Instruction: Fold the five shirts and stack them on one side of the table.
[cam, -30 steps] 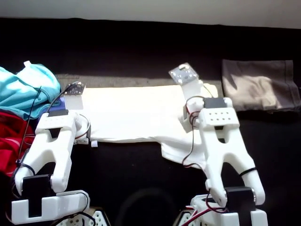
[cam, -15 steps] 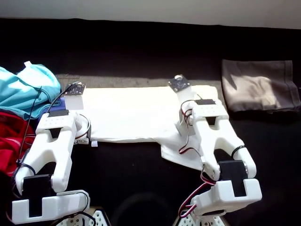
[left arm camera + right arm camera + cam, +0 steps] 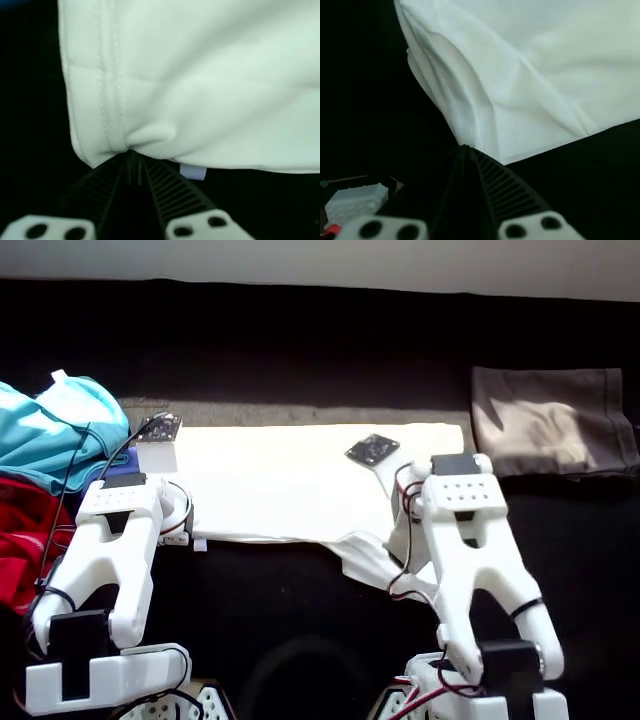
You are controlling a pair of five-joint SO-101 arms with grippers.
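A white shirt [image 3: 280,480] lies spread across the middle of the black table [image 3: 300,350]. My left gripper [image 3: 185,537] is at its near left corner. In the left wrist view this gripper [image 3: 131,156] is shut on the hem of the white shirt [image 3: 200,75], which puckers at the tips. My right gripper [image 3: 385,540] is at the shirt's near right flap. In the right wrist view it [image 3: 465,148] is shut at the edge of the creased white cloth [image 3: 530,65]. A folded grey shirt [image 3: 550,420] lies at the far right. Teal [image 3: 50,430] and red [image 3: 20,530] shirts are heaped at the left.
The heap of unfolded shirts reaches the table's left edge, right beside my left arm. Bare black tabletop runs along the back and along the front between the two arm bases [image 3: 110,680].
My right arm has drawn back toward its base, and the shirt's near right flap has bunched narrower with it. The left arm has not moved.
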